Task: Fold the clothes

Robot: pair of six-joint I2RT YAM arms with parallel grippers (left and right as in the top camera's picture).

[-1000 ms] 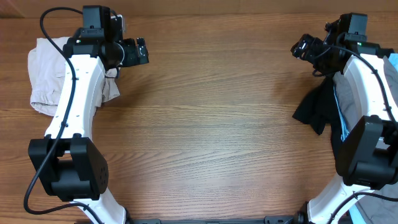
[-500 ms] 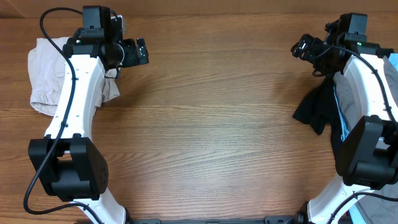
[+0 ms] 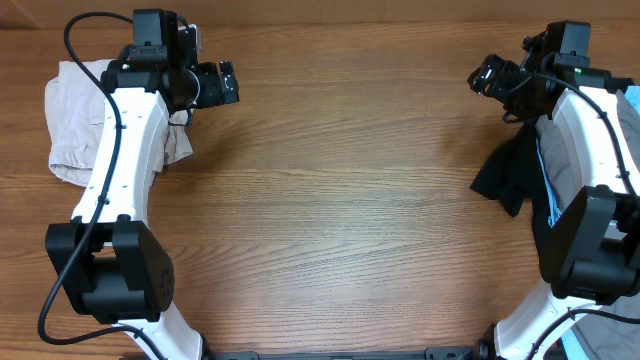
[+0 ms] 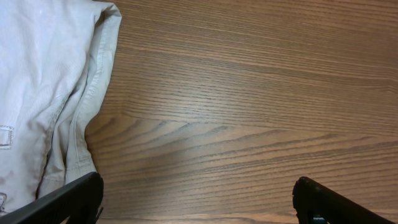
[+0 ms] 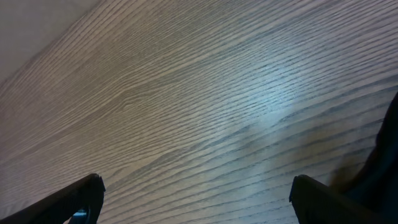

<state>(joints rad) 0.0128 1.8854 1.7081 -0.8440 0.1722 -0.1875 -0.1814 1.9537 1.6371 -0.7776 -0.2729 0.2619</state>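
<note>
Shorts (image 3: 70, 115) lie just beside left gripper (image 3: 231, 84).

Centre: you have bare table (image 3: 340, 200) from one arm across to the other; open passage.
Left side: the shorts (image 3: 70, 115) lie bunched under your left arm (image 3: 120, 160); bare wood runs rightward from their hem.
Right side: the black garment (image 3: 505, 170) spreads from beneath your right arm (image 3: 590, 120); it narrows that approach.
</note>
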